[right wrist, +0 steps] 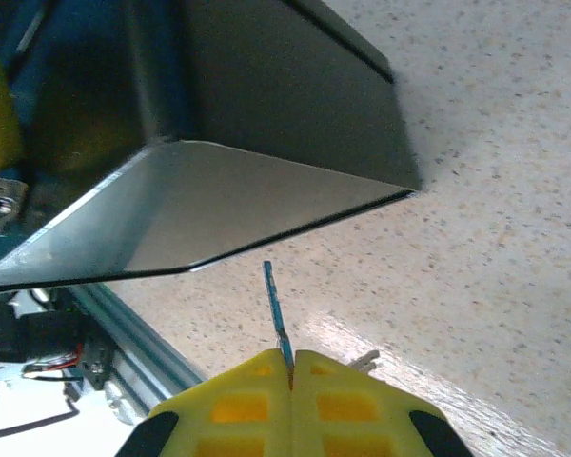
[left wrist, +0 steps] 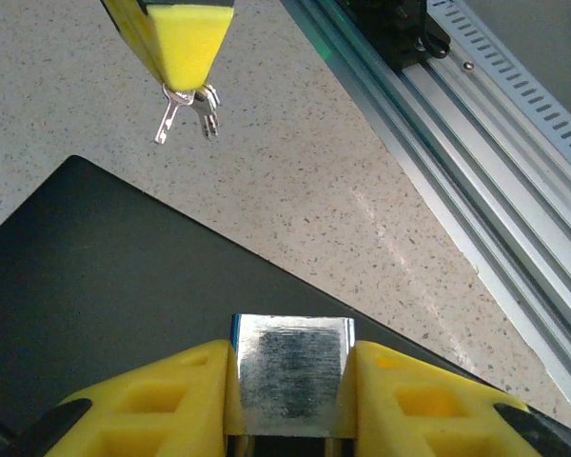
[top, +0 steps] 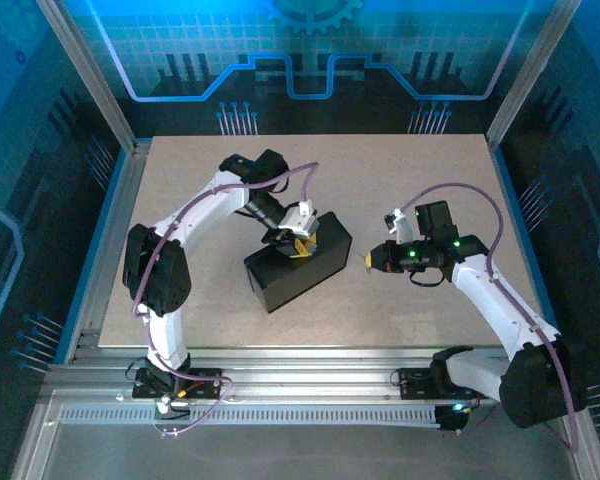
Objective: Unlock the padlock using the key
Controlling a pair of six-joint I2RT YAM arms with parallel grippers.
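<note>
"Left gripper (top: 293,243) looks clamped on the padlock (left wrist: 290,367), over the black box (top: 310,268)."

"And the right gripper (right wrist: 290,367) is pinched shut on the key (right wrist: 275,307), clear of the box. I'd square the blade to the keyhole, then creep in."

Padlock (left wrist: 291,376): small metal block, brushed silvery square face up toward the left wrist camera. Sits clamped on both sides in the left gripper (left wrist: 291,405), above the black box (left wrist: 105,276). Key (right wrist: 275,305): thin dark blade seen edge-on. Pinched in the right gripper (right wrist: 291,367), pointing toward the box, well apart from the padlock.
</note>
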